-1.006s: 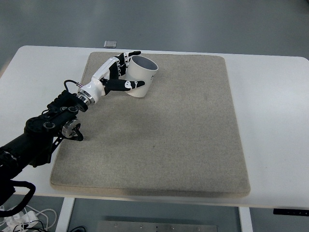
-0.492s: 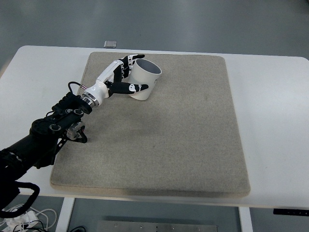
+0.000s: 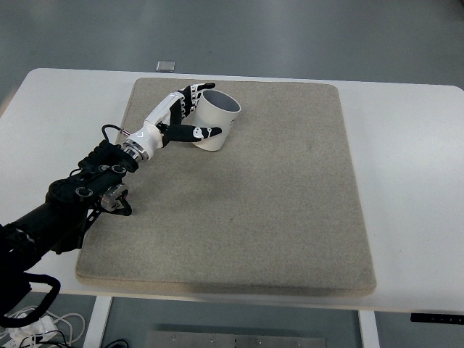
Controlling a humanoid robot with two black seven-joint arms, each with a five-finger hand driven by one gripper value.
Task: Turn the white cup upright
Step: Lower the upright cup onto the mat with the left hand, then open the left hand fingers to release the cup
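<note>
Top view: beige mat (image 3: 239,188) covers white table (image 3: 413,181), grey floor (image 3: 290,36) beyond.

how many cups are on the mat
1. The white cylindrical cup sits near the far left corner of the beige felt mat, gripped by the left hand. None appear hidden.

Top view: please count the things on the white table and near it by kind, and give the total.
White cup: 1
Beige mat: 1
Robot hand, the left one: 1
Small grey flat object beyond the table's far edge: 1
Total: 4
</note>
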